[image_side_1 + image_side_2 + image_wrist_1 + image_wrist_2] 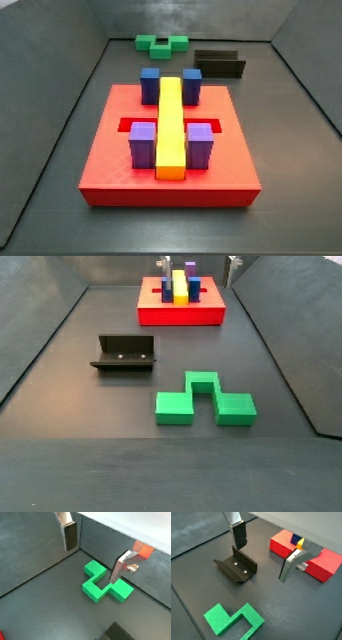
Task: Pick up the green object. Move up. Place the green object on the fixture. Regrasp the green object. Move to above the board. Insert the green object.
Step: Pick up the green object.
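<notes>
The green object (93, 588) lies flat on the dark floor, apart from everything else; it shows in both wrist views (221, 618) and both side views (162, 43) (175, 406). My gripper (91, 564) hangs above the floor, open and empty, its silver fingers (69, 537) wide apart; the green object lies below and near one finger. In a wrist view the gripper (262, 562) hangs between the fixture (238, 568) and the board (281, 544). The fixture (123, 353) stands between the green object and the red board (181, 316). The gripper's fingertips show at the top edge of one side view.
The board (120, 160) bears a long yellow bar (170, 120) with blue (151, 82) and purple (142, 145) blocks beside it. Grey walls (67, 90) enclose the floor. The fixture (221, 64) sits near the far wall.
</notes>
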Available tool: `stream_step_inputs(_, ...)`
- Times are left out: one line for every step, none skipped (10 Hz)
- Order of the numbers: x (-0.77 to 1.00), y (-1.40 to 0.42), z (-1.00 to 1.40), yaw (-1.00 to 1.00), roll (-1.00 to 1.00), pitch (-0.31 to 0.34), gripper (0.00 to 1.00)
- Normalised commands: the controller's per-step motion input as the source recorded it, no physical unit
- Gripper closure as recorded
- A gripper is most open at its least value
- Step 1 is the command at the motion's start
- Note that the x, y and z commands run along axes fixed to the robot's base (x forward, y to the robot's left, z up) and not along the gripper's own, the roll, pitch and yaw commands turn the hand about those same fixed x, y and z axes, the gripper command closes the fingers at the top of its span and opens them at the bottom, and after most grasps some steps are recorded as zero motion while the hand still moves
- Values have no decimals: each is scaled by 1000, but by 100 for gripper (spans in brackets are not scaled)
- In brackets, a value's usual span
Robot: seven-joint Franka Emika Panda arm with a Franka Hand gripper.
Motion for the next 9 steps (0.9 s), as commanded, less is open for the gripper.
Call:
stream_step_inputs(0, 14, -157, 0, 0, 37, 0)
stream_step_inputs(-23, 0, -200, 0, 0, 46, 0)
stream_step_inputs(0, 111, -220, 0, 0, 43, 0)
stream_step_inputs(186, 369, -140, -411, -123, 126, 0)
stream_step_inputs(91, 489, -11, -397, -157, 107, 0)
stream_step_inputs(100, 557, 0, -349, -120, 87, 0)
stream_step_inputs(226, 483, -129, -286, -1, 74, 0)
stream_step_inputs(331, 343, -257, -123, 0, 60, 0)
stream_step_inputs(243, 117, -491, -6, 0, 0, 0)
